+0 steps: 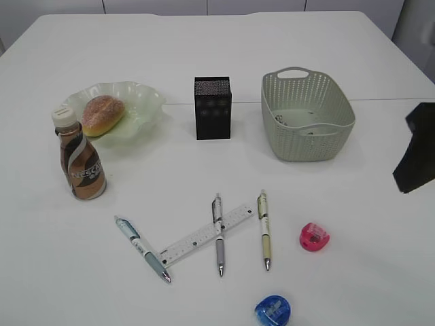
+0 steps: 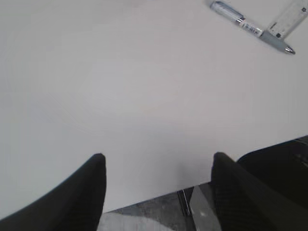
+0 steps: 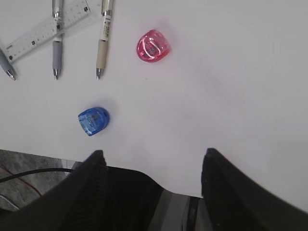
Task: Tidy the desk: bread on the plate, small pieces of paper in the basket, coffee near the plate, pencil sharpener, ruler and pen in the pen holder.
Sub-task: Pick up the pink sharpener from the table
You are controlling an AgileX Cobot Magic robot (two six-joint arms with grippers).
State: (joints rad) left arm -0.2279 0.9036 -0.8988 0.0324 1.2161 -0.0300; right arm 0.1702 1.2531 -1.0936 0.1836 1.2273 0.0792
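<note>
The pale green woven plastic basket's (image 1: 307,124) small contents were too indistinct to identify; the blue round pencil sharpener (image 1: 272,310) was cropped by the exterior view's bottom edge.

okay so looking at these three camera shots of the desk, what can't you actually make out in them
- Basket contents: exterior view, the near wall hides most of the inside; only small dark bits show.
- Pen holder interior: exterior view, seen from the side, so inside is hidden.
- Ruler: left wrist view, cut off by the top right edge.
- Right arm: exterior view, cropped by the right edge; its hand is out of frame.
- Coffee bottle label: too small to read fully.
</note>
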